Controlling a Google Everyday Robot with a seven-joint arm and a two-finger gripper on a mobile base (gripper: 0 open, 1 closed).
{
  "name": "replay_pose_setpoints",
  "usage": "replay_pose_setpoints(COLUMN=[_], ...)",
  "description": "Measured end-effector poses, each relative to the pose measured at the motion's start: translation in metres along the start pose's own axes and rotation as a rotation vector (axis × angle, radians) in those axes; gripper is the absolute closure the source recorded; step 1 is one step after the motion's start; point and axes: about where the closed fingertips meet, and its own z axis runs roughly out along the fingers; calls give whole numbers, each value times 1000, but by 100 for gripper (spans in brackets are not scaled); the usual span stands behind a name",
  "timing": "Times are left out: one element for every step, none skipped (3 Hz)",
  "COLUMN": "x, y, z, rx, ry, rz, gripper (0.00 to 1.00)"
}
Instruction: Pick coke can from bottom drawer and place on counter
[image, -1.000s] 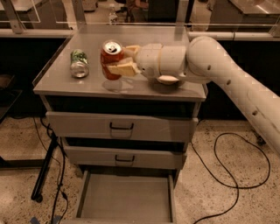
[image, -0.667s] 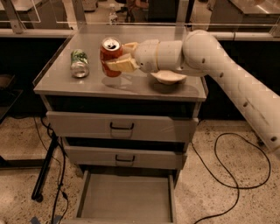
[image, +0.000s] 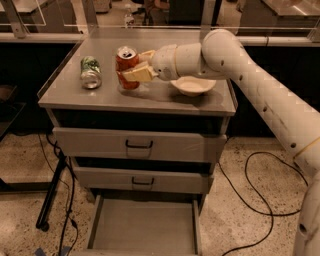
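Observation:
The coke can, red with a silver top, is held upright just above the counter near its middle. My gripper reaches in from the right and its pale fingers are shut around the can's right side. The can's base looks to be a little above the counter. The bottom drawer is pulled open below the cabinet and shows only its bare grey floor.
A green-and-white can lies on its side at the counter's left. A white bowl sits on the counter right of the coke can, under my arm. Two upper drawers with black handles are shut. Black cables run on the floor either side.
My gripper and the coke can have moved a little away from the front edge and lower toward the counter. The white bowl, earlier partly hidden by my wrist, shows more.

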Motion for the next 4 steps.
replay_pose_setpoints(x=[12, 20, 28, 35], y=[-6, -9, -12, -15], z=[5, 7, 8, 9], rx=[-24, -46, -64, -76], ry=[32, 62, 88, 106], rz=[26, 42, 57, 69], gripper=[100, 100, 100, 100])
